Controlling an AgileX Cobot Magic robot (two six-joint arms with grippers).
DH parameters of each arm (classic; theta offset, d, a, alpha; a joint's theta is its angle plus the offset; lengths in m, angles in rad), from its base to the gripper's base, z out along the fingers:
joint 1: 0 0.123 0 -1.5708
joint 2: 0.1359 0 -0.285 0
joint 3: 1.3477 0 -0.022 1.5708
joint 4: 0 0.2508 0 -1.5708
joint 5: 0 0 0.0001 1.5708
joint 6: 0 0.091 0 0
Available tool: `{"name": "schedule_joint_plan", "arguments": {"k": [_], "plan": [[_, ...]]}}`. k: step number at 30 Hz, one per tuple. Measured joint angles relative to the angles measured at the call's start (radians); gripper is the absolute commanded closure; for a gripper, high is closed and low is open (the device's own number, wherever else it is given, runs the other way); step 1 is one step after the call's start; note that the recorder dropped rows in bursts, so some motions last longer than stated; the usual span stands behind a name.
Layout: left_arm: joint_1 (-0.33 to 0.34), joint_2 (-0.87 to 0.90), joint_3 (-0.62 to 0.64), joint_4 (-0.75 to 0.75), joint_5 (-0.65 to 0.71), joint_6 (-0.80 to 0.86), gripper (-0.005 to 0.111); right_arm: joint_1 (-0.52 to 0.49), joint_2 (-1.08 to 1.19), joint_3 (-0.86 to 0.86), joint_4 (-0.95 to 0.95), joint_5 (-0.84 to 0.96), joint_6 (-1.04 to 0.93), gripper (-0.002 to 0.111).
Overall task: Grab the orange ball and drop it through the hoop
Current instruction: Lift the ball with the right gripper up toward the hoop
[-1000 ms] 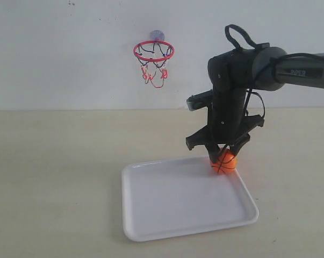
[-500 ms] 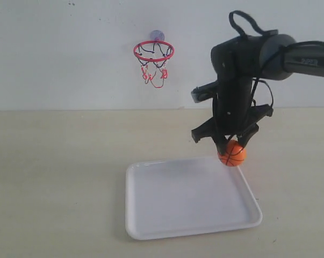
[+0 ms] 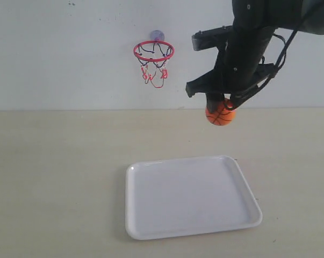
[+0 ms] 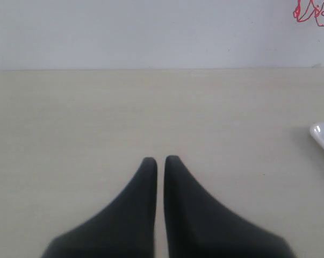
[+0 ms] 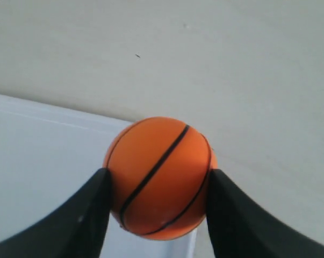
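the right pincer [image 3: 222, 105] grips the orange ball [image 3: 221, 115] between its two fingers, up in the air over the far edge of the white tray [image 3: 151, 228]. the hoop [image 3: 153, 51] is fixed to the wall [image 3: 54, 48], higher than the ball and off to its left. i reckon the next move has to go up and across until the ball is above the red ring. the right arm is plainly the nearer one. the left pincer [image 4: 160, 162] is closed on nothing, low over the pale, flat bench [image 3: 54, 172].
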Motion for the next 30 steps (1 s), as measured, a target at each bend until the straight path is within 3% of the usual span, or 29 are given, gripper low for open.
{"name": "schedule_joint_plan", "arguments": {"k": [6, 17, 23, 30], "plan": [[0.0, 0.0, 0.0, 0.0, 0.0, 0.0, 0.103, 0.0, 0.0, 0.0, 0.239, -0.169, -0.062, 0.108], [0.0, 0.0, 0.0, 0.0, 0.0, 0.0, 0.103, -0.018, -0.015, 0.138, 0.443, -0.451, -0.189, 0.108], [0.0, 0.0, 0.0, 0.0, 0.0, 0.0, 0.103, -0.088, -0.052, 0.3, 0.732, -0.702, -0.465, 0.108], [0.0, 0.0, 0.0, 0.0, 0.0, 0.0, 0.103, -0.123, -0.05, 0.283, 0.955, -0.907, -0.615, 0.108]]}}
